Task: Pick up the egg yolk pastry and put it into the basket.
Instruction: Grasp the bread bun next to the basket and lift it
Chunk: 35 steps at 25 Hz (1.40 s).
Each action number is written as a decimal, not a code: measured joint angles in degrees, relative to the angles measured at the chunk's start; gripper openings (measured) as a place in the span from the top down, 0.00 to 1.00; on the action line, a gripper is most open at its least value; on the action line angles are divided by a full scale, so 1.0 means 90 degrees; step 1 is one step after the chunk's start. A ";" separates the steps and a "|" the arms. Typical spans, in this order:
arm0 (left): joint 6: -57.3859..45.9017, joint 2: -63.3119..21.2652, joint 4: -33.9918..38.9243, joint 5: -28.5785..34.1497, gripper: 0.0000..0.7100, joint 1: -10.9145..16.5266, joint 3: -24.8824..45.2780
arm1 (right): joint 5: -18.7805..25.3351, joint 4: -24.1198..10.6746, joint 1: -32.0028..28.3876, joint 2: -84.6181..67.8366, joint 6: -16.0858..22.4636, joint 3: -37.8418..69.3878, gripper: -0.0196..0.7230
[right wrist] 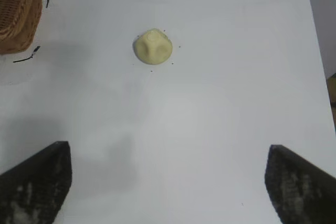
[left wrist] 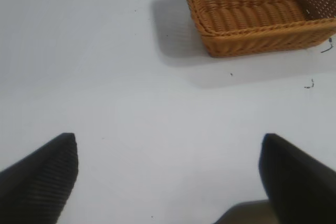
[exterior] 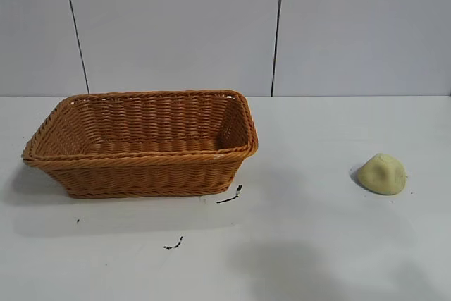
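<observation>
Basket [right wrist: 18, 11] cut off by right wrist view's edge; both arms outside exterior view.

One basket [exterior: 141, 142], one egg yolk pastry [exterior: 382, 173]

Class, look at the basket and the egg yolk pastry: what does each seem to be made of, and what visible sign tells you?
The basket looks like woven wicker or rattan-style strands, orange-brown, possibly plastic: ribbed weave and braided rim. The egg yolk pastry looks like soft dough or foam, matte pale yellow, with shallow dimples.
</observation>
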 joint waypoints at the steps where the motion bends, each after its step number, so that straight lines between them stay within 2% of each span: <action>1: 0.0000 0.0000 0.0000 0.0000 0.02 0.0000 0.0000 | -0.0097 0.0036 0.0000 0.0891 0.0000 -0.0264 0.04; 8: 0.0000 0.0000 0.0000 0.0000 0.02 0.0000 0.0000 | -0.0187 0.0036 0.0000 0.3719 0.0006 -0.1261 0.04; 15: 0.0000 0.0000 0.0000 0.0000 0.02 0.0000 0.0000 | -0.0628 0.0036 0.0021 0.5939 0.0006 -0.2506 0.04; 23: 0.0000 0.0000 0.0000 0.0000 0.02 0.0000 0.0000 | -0.0767 0.0036 0.0599 0.7255 -0.0014 -0.3601 0.04; 29: 0.0000 0.0000 0.0000 0.0000 0.02 0.0000 0.0000 | -0.0846 -0.0050 0.0593 0.7783 0.0057 -0.3728 0.04; 35: 0.0000 0.0000 0.0000 0.0000 0.02 0.0000 0.0000 | -0.1184 -0.0170 0.0572 0.8238 0.0057 -0.3728 0.04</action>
